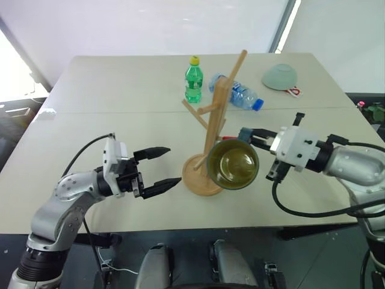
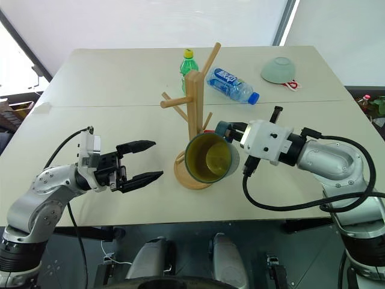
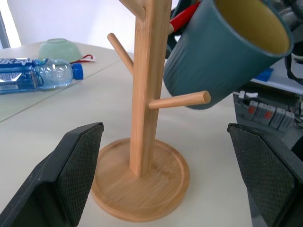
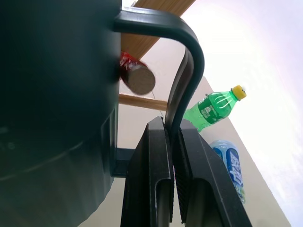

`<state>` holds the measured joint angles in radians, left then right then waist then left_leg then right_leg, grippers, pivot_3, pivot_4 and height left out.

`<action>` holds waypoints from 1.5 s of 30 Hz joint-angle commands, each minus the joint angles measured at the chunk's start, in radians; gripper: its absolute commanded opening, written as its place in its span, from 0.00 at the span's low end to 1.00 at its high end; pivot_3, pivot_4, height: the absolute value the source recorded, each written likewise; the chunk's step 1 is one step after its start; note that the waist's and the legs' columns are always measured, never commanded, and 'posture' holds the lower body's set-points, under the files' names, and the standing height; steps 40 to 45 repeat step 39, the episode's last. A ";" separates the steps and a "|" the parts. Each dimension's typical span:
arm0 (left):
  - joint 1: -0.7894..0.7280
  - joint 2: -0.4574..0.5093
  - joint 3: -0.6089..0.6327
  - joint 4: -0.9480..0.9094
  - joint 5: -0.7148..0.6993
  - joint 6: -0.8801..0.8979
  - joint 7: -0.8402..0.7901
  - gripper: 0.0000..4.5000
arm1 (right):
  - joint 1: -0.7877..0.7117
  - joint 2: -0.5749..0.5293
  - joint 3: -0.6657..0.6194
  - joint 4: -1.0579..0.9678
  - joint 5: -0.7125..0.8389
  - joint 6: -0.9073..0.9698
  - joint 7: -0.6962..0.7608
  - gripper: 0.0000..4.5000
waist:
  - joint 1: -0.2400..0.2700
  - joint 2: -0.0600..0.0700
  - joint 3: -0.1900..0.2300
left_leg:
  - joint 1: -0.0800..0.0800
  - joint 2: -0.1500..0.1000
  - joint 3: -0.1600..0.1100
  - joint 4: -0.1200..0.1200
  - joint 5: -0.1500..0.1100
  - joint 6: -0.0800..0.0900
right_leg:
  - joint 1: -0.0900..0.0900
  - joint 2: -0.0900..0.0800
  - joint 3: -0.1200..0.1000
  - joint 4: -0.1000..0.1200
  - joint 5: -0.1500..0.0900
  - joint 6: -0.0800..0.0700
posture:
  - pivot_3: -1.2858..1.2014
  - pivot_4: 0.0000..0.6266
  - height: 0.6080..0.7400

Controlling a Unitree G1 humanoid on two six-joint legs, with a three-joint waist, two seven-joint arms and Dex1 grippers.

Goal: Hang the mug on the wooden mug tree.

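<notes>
Beside wooden mug tree (image 1: 212,123), right gripper (image 1: 245,135) level, pinching mug (image 1: 233,164) handle; left gripper (image 1: 161,168) spread, level.

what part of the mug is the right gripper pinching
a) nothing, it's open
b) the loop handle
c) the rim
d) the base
b: in the right wrist view the right gripper is shut on the thin loop handle of the mug, held tilted beside the wooden mug tree.
</notes>
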<state>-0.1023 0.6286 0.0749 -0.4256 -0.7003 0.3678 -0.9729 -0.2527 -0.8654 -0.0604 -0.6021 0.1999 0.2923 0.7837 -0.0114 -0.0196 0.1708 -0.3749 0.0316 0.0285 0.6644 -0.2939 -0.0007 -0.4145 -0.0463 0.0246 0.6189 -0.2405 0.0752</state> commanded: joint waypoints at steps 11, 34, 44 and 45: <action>-0.012 -0.005 0.013 -0.037 -0.009 -0.005 0.021 1.00 | -0.068 0.014 -0.015 -0.023 0.009 0.045 -0.008 0.74 | 0.000 0.000 0.000 | 0.000 0.000 0.000 0.000 0.000 0.000 | 0.000 0.000 0.000 0.000 0.000 0.000 | 0.52 0.24 1.00; 0.007 -0.225 0.103 0.336 0.336 -0.215 0.482 1.00 | 0.243 0.465 -0.360 0.425 0.138 -0.170 -0.256 0.74 | -0.003 0.000 0.000 | 0.002 0.000 -0.001 0.000 0.000 0.000 | 0.002 0.001 0.000 0.001 0.000 0.000 | 0.52 0.24 1.00; 0.030 -0.265 0.112 0.384 0.378 -0.267 0.534 1.00 | 0.210 0.503 -0.315 0.551 0.117 -0.249 -0.268 0.74 | -0.003 0.000 0.000 | 0.002 0.000 0.000 0.000 0.000 0.000 | 0.002 0.000 0.000 0.001 0.000 0.000 | 0.52 0.24 1.00; 0.030 -0.265 0.112 0.384 0.378 -0.267 0.534 1.00 | 0.210 0.503 -0.315 0.551 0.117 -0.249 -0.268 0.74 | -0.003 0.000 0.000 | 0.002 0.000 0.000 0.000 0.000 0.000 | 0.002 0.000 0.000 0.001 0.000 0.000 | 0.52 0.24 1.00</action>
